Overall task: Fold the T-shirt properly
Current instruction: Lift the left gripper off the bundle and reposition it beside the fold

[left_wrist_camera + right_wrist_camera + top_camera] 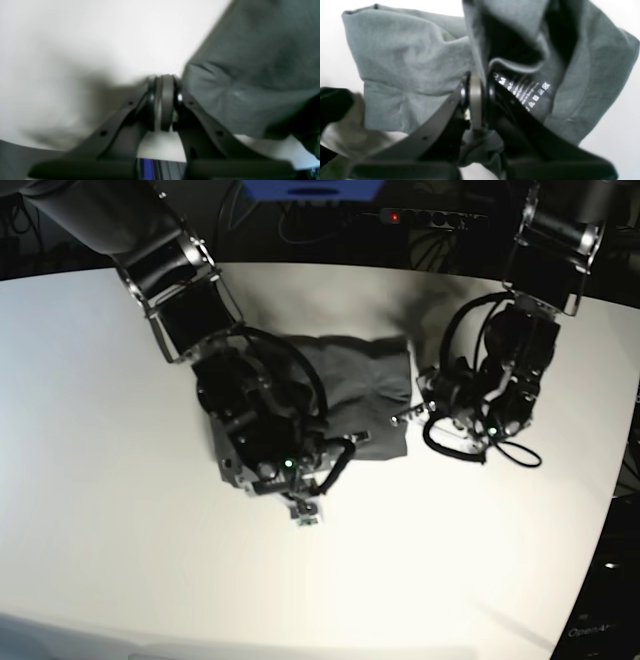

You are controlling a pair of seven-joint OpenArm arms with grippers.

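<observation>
A white table (120,510) fills most of the base view, its surface smooth and brightly lit toward the near edge. Beyond the far edge the background is dark. There a black power strip (425,217) lies just past the table, a small red light glowing at its left end, with tangled dark cables (300,225) running around it. A blue object (310,189) sits at the top of the view, cut off by the frame. At the right edge, past the table's far right corner, more dark clutter shows indistinctly.

T-shirt (365,385) soft matt cloth; table (100,430) smooth.
</observation>
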